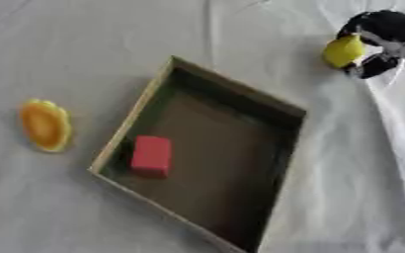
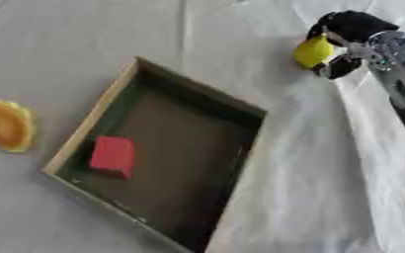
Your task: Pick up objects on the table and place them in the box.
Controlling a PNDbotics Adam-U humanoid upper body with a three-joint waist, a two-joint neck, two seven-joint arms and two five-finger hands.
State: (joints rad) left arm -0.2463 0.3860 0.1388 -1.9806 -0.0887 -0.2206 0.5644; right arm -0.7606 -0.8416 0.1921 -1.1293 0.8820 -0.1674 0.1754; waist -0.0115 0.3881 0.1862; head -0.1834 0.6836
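**Right hand holds the yellow object, up beside the box**

The right hand (image 2: 348, 44) shows at upper right, fingers curled round a small yellow object (image 2: 313, 51); thumb below it, fingers above. The object sits at the hand's left side, twd the box. The box (image 1: 240, 91) lies below and left of the hand, apart from it, on the white-covered surface (image 1: 344, 188). Inside, at the corner far from the hand, is a red block (image 1: 151, 155). Further left, outside the box, an orange oval object (image 1: 44, 125) lies on the surface.
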